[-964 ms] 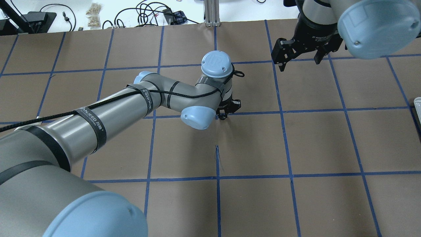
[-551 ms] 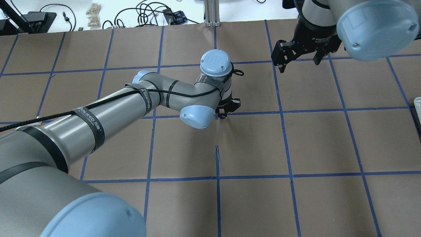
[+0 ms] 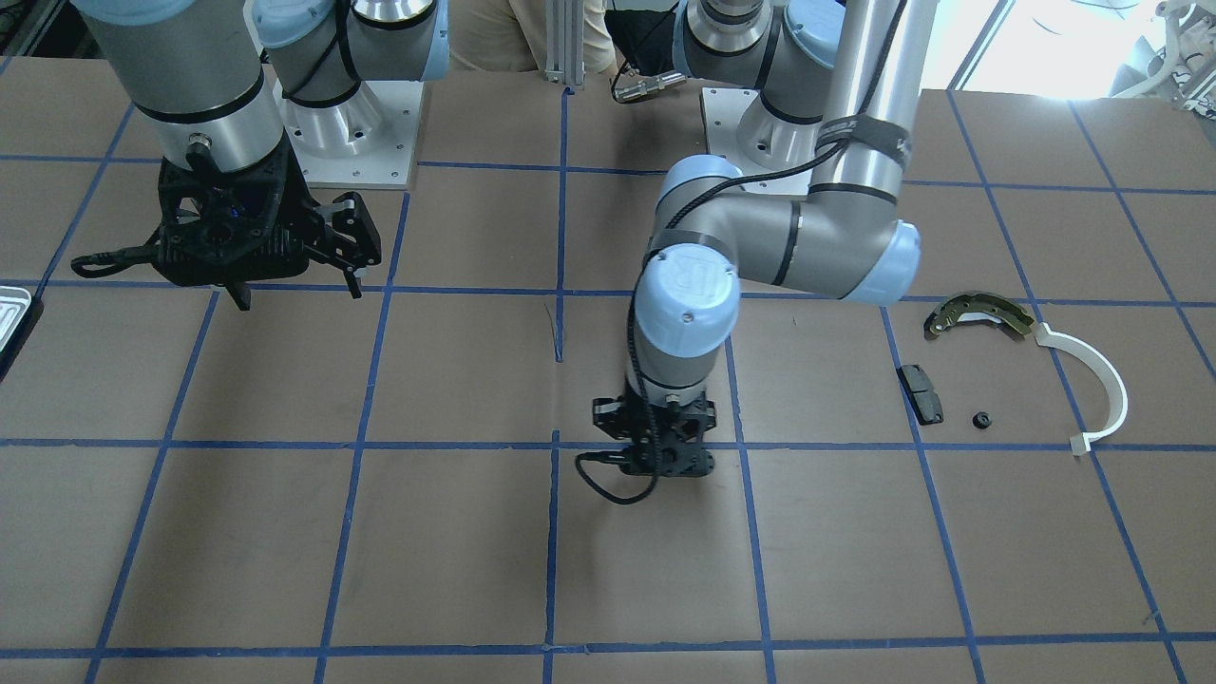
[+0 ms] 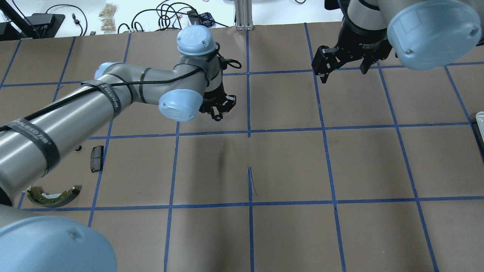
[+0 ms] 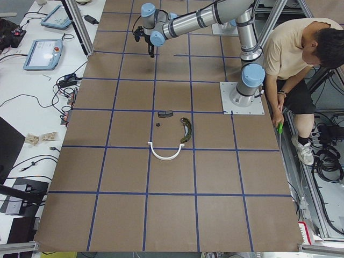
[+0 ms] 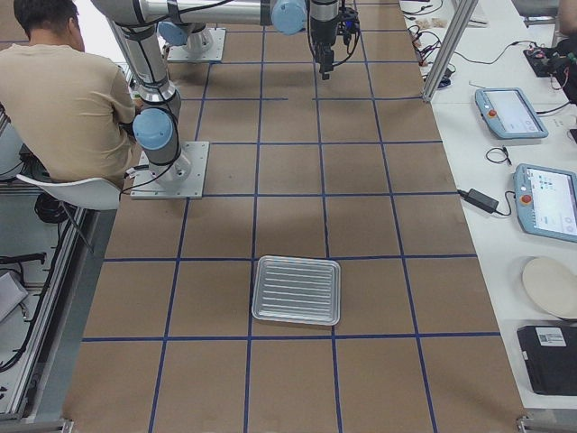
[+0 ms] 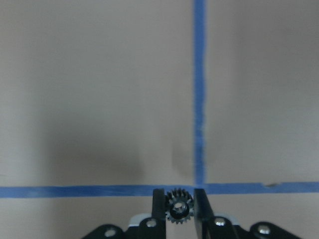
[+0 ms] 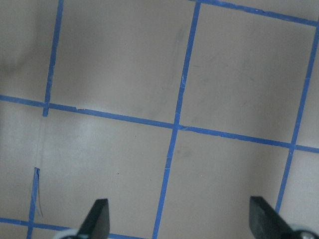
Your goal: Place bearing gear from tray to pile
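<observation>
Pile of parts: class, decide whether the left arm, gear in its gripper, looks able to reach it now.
Probably yes. The left gripper holds the gear, and only table surface lies between it and the pile, on that arm's own side.

Black gear (image 7: 179, 208) between fingers (image 7: 158, 209), well apart from pile (image 3: 978, 316)

The pile (image 5: 184, 138) lies on the table (image 5: 107, 177): a white arc (image 5: 163, 156) nearly touches the olive shoe's (image 5: 186, 128) near end, a black pad (image 5: 165, 113) sits off its far end, and a small black part (image 5: 157, 124) lies just beside the pad. Far beyond the shoe hangs the left gripper (image 5: 152, 52), jaws too small to read.
</observation>
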